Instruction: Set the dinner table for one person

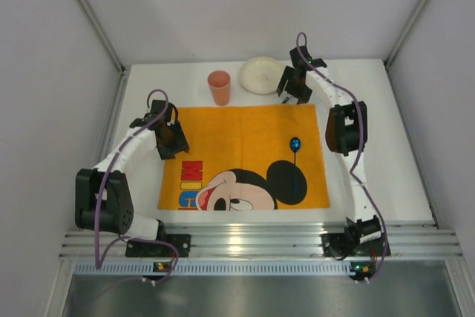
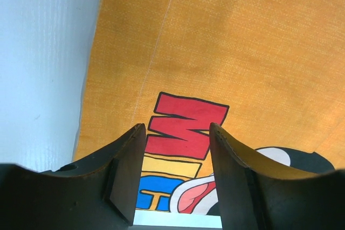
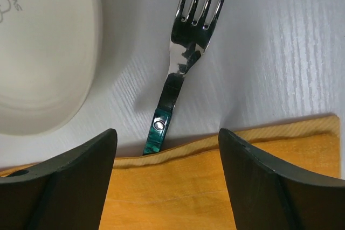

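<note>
The white dinner table (image 1: 386,146) carries an orange cartoon-mouse mat (image 1: 237,139). A pink cup (image 1: 219,87) and a white plate (image 1: 261,74) stand beyond the mat's far edge. A spoon (image 1: 295,144) lies on the mat's right part. My right gripper (image 1: 295,88) is open and empty beside the plate. In the right wrist view a fork (image 3: 183,41) with a green handle lies on the table, its handle end tucked under the mat's edge (image 3: 215,144), between my open fingers (image 3: 167,133). My left gripper (image 1: 172,139) hangs open and empty over the mat's left edge (image 2: 177,127).
The plate (image 3: 38,52) lies just left of the fork. Grey enclosure walls stand on three sides, and an aluminium rail (image 1: 252,239) with both arm bases runs along the near edge. Bare tabletop (image 2: 43,52) shows left of the mat.
</note>
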Robot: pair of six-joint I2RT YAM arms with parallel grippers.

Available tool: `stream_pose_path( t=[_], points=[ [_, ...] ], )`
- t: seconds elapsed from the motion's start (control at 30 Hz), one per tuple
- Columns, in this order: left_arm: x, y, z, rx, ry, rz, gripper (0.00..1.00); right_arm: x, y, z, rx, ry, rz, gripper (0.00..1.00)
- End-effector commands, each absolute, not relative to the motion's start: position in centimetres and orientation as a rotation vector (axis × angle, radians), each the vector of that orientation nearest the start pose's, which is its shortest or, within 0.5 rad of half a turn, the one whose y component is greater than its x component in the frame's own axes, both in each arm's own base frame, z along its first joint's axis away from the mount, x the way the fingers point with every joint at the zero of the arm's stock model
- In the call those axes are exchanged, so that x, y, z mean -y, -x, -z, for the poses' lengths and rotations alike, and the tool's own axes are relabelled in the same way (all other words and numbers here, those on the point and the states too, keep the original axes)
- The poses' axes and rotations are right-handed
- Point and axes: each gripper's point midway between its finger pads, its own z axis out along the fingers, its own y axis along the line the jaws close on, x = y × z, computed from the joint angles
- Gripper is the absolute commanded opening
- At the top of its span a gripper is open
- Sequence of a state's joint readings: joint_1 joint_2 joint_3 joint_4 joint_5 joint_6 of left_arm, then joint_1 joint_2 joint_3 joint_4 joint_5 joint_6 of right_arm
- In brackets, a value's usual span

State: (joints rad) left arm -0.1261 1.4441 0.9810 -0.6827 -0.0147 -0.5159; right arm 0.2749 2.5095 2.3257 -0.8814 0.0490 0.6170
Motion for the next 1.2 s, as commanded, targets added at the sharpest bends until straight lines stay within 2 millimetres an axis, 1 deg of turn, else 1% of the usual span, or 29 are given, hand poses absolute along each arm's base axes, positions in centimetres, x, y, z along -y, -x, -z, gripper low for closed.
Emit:
stream_pose_path(
  t=[0.0, 0.03, 0.07, 0.1, 0.13, 0.17, 0.23, 0.3, 0.33, 0.37, 0.4, 0.43, 0.53, 0.57, 0.63, 0.67, 0.7, 0.73, 0.77, 0.8, 0.83, 0.9, 0.93, 0.97, 1.03, 1.07, 1.1, 1.13, 1.17],
  points=[
    [5.7, -30.7, -8.2, -2.665, 0.481, 0.175, 0.56, -18.2, -54.8, -4.2, -2.615, -0.471, -0.201, 0.76],
    [5.7, -30.7, -8.2, -2.667, 0.479, 0.176, 0.56, -18.4, -54.6, -3.2, -2.632, -0.468, -0.177, 0.75],
    [5.6, -30.7, -8.1, -2.670, 0.478, 0.172, 0.56, -18.5, -54.5, -2.9, -2.640, -0.466, -0.159, 0.75],
    [5.5, -30.6, -8.0, -2.674, 0.474, 0.171, 0.56, -18.6, -54.7, -3.3, -2.632, -0.459, -0.136, 0.73],
    [5.5, -30.5, -7.9, -2.675, 0.472, 0.168, 0.56, -18.6, -54.6, -2.3, -2.647, -0.453, -0.105, 0.73],
    [5.4, -30.5, -7.8, -2.675, 0.472, 0.168, 0.56, -19.1, -54.8, -2.6, -2.637, -0.435, -0.102, 0.69],
    [5.7, -30.3, -7.7, -2.687, 0.465, 0.203, 0.56, -19.0, -54.8, -2.2, -2.630, -0.421, -0.057, 0.66],
    [5.6, -30.0, -7.3, -2.695, 0.471, 0.212, 0.56, -19.3, -55.0, -1.9, -2.620, -0.411, -0.051, 0.57],
    [5.6, -30.0, -7.2, -2.698, 0.473, 0.216, 0.56, -19.0, -55.1, -1.1, -2.623, -0.416, -0.028, 0.52],
    [5.6, -30.0, -7.1, -2.700, 0.476, 0.223, 0.56, -19.0, -55.3, -1.0, -2.619, -0.417, -0.026, 0.47],
    [5.5, -29.9, -6.9, -2.704, 0.481, 0.227, 0.56, -18.8, -55.2, -0.8, -2.625, -0.420, -0.016, 0.36],
    [5.5, -29.9, -6.9, -2.706, 0.478, 0.230, 0.56, -18.7, -55.0, 0.1, -2.641, -0.421, -0.004, 0.31],
    [5.3, -30.2, -6.8, -2.709, 0.478, 0.244, 0.56, -17.9, -54.8, 0.9, -2.662, -0.445, 0.012, 0.17],
    [5.2, -30.2, -6.6, -2.715, 0.486, 0.244, 0.56, -17.4, -54.8, 1.1, -2.665, -0.451, 0.021, 0.10],
    [5.3, -30.3, -6.5, -2.721, 0.479, 0.258, 0.56, -16.9, -54.9, 1.4, -2.671, -0.462, 0.016, 0.02],
    [5.4, -30.3, -6.3, -2.731, 0.479, 0.265, 0.56, -16.2, -55.1, 1.7, -2.671, -0.481, 0.013, 0.00],
    [5.5, -30.3, -6.3, -2.737, 0.472, 0.272, 0.56, -16.0, -55.2, 1.6, -2.664, -0.489, 0.008, 0.00],
    [5.6, -30.4, -6.3, -2.739, 0.470, 0.275, 0.56, -15.6, -55.5, 0.9, -2.645, -0.499, 0.002, 0.00],
    [5.6, -30.6, -6.5, -2.740, 0.469, 0.281, 0.56, -14.8, -56.0, 1.2, -2.627, -0.523, -0.002, 0.00],
    [5.6, -30.6, -6.6, -2.743, 0.468, 0.278, 0.56, -14.1, -56.5, 0.7, -2.598, -0.537, 0.002, 0.00],
    [5.5, -30.7, -6.8, -2.737, 0.467, 0.275, 0.56, -13.6, -57.1, -0.9, -2.553, -0.552, -0.004, 0.00],
    [5.5, -31.3, -7.5, -2.719, 0.465, 0.272, 0.56, -11.7, -58.7, -2.4, -2.470, -0.604, -0.008, 0.00],
    [5.4, -31.5, -7.7, -2.719, 0.472, 0.258, 0.56, -11.2, -59.4, -4.0, -2.425, -0.618, -0.024, 0.00],
    [5.0, -32.2, -8.4, -2.694, 0.479, 0.227, 0.56, -10.4, -60.6, -5.4, -2.369, -0.637, -0.047, 0.00],
    [4.9, -33.0, -9.0, -2.679, 0.500, 0.222, 0.57, -9.8, -61.8, -7.9, -2.307, -0.636, -0.089, 0.00],
    [5.0, -34.1, -10.2, -2.643, 0.497, 0.235, 0.57, -9.2, -62.6, -9.5, -2.265, -0.626, -0.100, 0.00],
    [5.3, -34.7, -10.7, -2.629, 0.506, 0.254, 0.57, -9.1, -62.8, -10.4, -2.247, -0.613, -0.106, 0.00],
    [5.3, -35.3, -10.9, -2.626, 0.512, 0.254, 0.57, -8.8, -63.0, -12.3, -2.215, -0.603, -0.115, 0.00],
    [5.4, -36.3, -12.1, -2.597, 0.513, 0.265, 0.57, -8.4, -63.1, -13.1, -2.198, -0.598, -0.116, 0.00]
  ],
)
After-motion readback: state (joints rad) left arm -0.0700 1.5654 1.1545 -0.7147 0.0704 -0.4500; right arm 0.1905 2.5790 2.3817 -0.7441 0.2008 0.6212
